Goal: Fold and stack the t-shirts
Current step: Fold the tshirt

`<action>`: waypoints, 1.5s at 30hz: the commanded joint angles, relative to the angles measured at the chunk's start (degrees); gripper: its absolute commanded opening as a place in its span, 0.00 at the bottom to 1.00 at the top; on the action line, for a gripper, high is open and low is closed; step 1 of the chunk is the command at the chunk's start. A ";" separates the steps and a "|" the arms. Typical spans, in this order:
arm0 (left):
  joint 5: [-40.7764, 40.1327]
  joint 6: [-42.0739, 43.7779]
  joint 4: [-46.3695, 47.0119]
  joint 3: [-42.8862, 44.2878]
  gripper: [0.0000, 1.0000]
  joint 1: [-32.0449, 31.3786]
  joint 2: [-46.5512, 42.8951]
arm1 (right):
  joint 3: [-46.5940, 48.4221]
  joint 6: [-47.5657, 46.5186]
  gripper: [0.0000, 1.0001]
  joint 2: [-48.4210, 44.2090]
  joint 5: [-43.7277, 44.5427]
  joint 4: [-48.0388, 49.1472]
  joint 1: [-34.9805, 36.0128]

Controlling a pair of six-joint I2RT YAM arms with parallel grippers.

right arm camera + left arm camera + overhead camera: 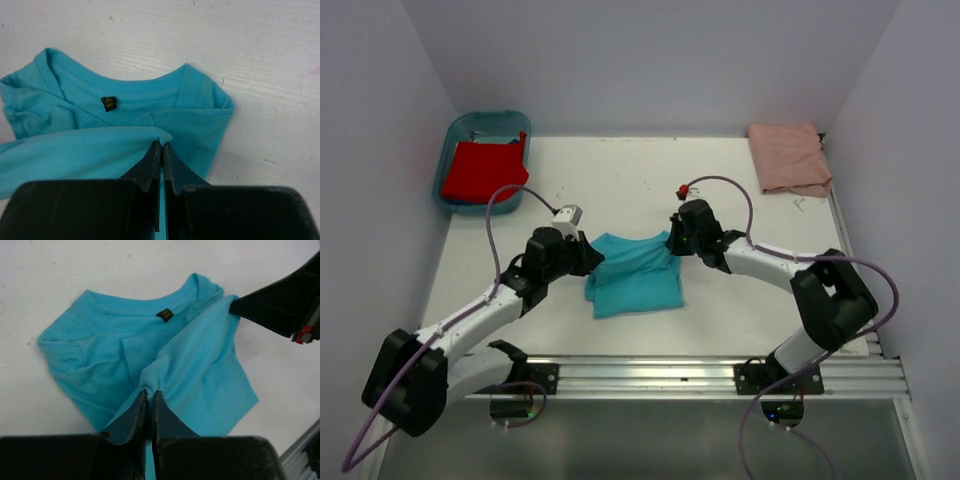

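A white table [620,170], scuffed and speckled, stands boxed in by plain pale lilac walls [650,60] at the back and both sides. A metal rail [650,377] runs along its near edge. Light is even and soft.

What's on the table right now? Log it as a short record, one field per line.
turquoise t-shirt: mid-table, partly folded, neck label showing
left tool: shut on one end of a raised flap of that shirt
right tool: shut on the flap's other end
pink t-shirt: folded, far right corner
red t-shirt: lying in the blue tub, far left corner
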 commanded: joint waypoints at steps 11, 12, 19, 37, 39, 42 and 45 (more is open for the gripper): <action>-4.37 3.21 13.01 7.32 0.00 0.66 16.94 | 4.89 -1.50 0.00 2.16 2.04 5.79 -0.08; -5.33 3.91 12.65 8.19 0.00 0.66 16.41 | 4.72 -1.68 0.00 1.20 2.30 5.35 -0.09; -7.72 6.11 11.77 11.80 0.00 2.76 19.03 | 8.92 -3.88 0.00 2.76 4.41 2.54 -0.44; 0.37 1.28 23.63 17.08 0.00 14.98 47.35 | 28.27 -1.77 0.00 33.70 12.23 -1.51 -1.23; 0.81 1.19 23.45 16.90 0.00 15.07 47.00 | 27.04 -1.77 0.00 33.09 12.76 -0.72 -1.14; 1.77 0.84 23.19 16.64 0.05 15.42 45.95 | 25.72 -1.51 0.00 31.69 13.73 -0.46 -1.23; 4.66 1.10 25.47 15.15 0.41 15.51 43.14 | 24.84 -1.77 0.11 29.58 12.95 0.42 -1.32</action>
